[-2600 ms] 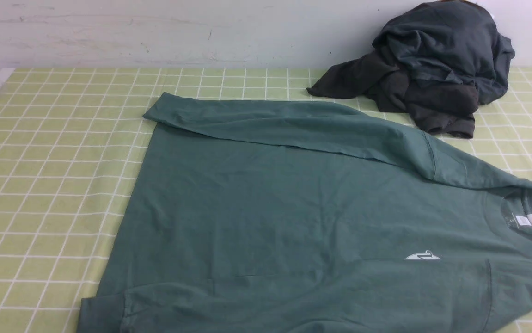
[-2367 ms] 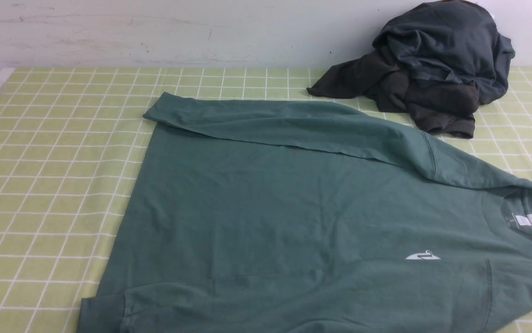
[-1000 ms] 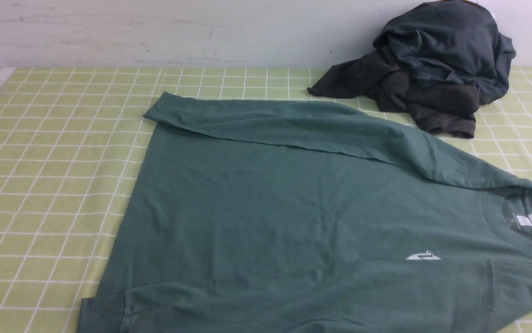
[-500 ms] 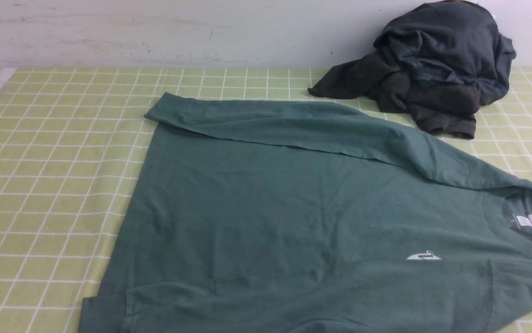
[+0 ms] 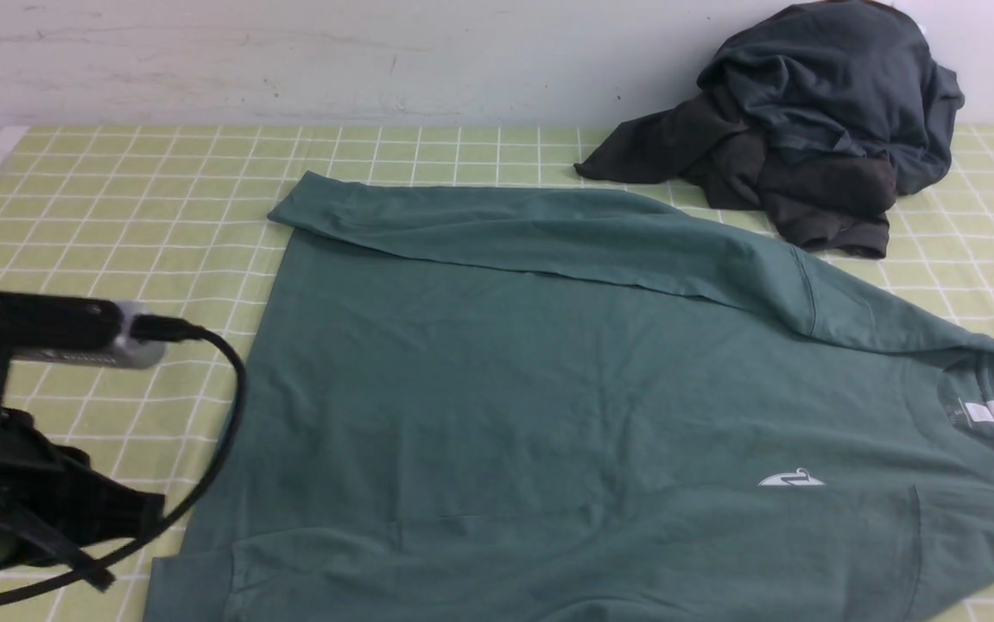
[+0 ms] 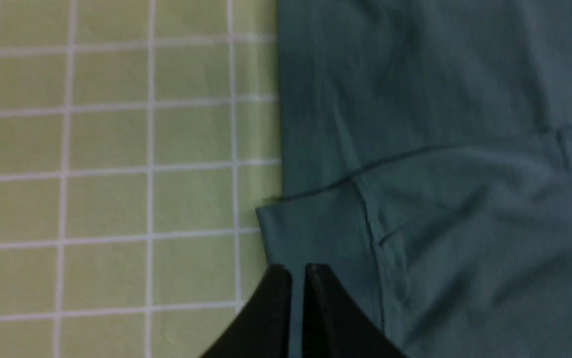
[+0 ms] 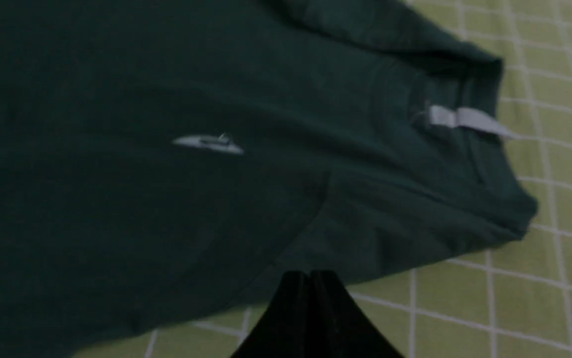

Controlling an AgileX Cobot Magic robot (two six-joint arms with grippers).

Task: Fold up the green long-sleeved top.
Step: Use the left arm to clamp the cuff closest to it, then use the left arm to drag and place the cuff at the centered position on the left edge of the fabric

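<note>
**Fingers shut at the top's near edge, nothing held**

Fingers (image 6: 276,303) of left gripper (image 6: 298,271): pressed almost together with only a slit between them, nothing in them. Tips sit over the cuff (image 6: 310,233) at the top's (image 5: 548,406) near hem corner. They are clear of the fabric; height above it cannot be told. Right gripper (image 7: 309,274): fingers closed flat on each other, also empty, just off the top's near shoulder corner, on the collar (image 5: 980,371) side.

Top lies flat on the checked cloth (image 5: 117,216), logo (image 5: 790,478) up, collar to the robot's right, hem to its left. Far sleeve (image 5: 505,233) is laid along the top's far edge. Near sleeve runs along the near edge, cuff ending at the hem corner. Dark pile (image 5: 807,130) sits beyond the top's far shoulder, close to it; contact unclear.

Judgement: sleeves are in, body fold not begun. Left gripper over the near cuff suggests a pinch by that hand alone, to move the near sleeve. It must open first. Risk: catching the body layer too and dragging it with the sleeve.
</note>
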